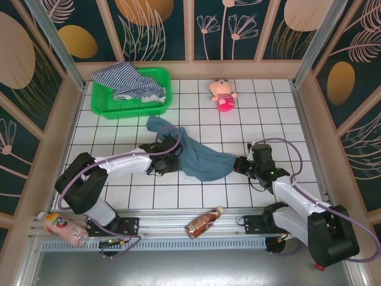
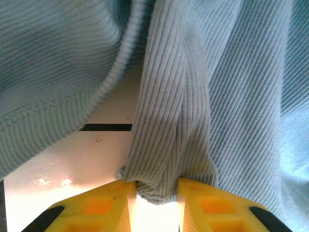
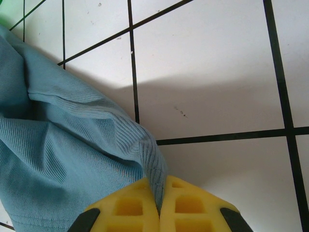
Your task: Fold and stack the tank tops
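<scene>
The teal-blue tank top lies rumpled across the middle of the white tiled table, stretched between my two grippers. My left gripper is at its left part; in the left wrist view a gathered fold of ribbed teal cloth sits pinched between the yellow fingers of the left gripper. My right gripper holds the right tip; the right gripper is shut on a thin edge of the teal cloth. The striped tank top is heaped in the green basket at the back left.
A pink plush doll lies at the back, right of the basket. A brown bottle rests on the near rail between the arm bases, and another bottle lies at the near left corner. Patterned walls enclose the table.
</scene>
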Robot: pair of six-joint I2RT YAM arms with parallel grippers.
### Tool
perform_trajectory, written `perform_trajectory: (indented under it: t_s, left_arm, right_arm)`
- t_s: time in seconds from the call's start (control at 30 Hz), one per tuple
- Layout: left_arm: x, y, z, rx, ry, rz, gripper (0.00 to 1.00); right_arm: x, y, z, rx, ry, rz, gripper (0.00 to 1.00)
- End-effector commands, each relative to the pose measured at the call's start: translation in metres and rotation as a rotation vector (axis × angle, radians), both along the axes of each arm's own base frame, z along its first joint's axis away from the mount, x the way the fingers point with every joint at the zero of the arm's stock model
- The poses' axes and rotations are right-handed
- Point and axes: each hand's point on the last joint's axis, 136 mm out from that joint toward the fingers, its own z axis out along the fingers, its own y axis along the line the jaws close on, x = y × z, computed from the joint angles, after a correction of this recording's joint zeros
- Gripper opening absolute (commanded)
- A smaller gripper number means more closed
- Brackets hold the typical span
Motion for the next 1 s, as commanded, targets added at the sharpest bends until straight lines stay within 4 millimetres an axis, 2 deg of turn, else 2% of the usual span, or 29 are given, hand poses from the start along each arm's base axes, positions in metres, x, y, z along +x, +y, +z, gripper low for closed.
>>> perform_trajectory:
  t_s: [0.0,0.23,0.33,0.4,0.5,0.57,0.63,0.73,0.87,0.97]
  left_arm:
    - [0.004,0.008,-0.004,0.043,-0.018,-0.006,0.24]
    - [0.009,0.007,-0.012,0.053,-0.011,-0.026,0.11]
    - [0.011,0.011,-0.005,0.069,-0.019,-0.031,0.03]
    - [0.015,0.013,0.006,0.077,-0.032,-0.035,0.0]
    - [0.019,0.01,0.034,0.059,-0.058,-0.039,0.0]
    - [0.023,0.006,0.064,0.034,-0.085,-0.043,0.0]
    - [0.024,0.005,0.09,0.024,-0.101,-0.054,0.0]
    - [0.034,0.008,0.141,0.016,-0.158,-0.059,0.0]
    - [0.06,0.022,0.233,0.028,-0.325,-0.029,0.0]
    - [0.082,0.032,0.305,0.049,-0.491,-0.003,0.0]
  right_arm:
    - [-0.002,-0.002,-0.001,0.006,0.005,-0.005,0.0]
    - [-0.002,-0.002,0.002,0.007,0.001,-0.005,0.0]
    - [-0.001,-0.003,0.004,0.01,-0.004,-0.008,0.0]
    - [0.0,-0.002,0.005,0.016,-0.01,-0.011,0.0]
    - [0.006,-0.001,0.016,0.028,-0.044,-0.014,0.0]
    - [0.013,-0.001,0.033,0.031,-0.098,-0.017,0.0]
    - [0.025,-0.004,0.058,0.034,-0.182,-0.03,0.0]
    - [0.044,-0.011,0.115,0.052,-0.349,-0.045,0.0]
    - [0.064,-0.024,0.208,0.074,-0.609,-0.072,0.0]
    - [0.072,-0.033,0.275,0.082,-0.788,-0.087,0.0]
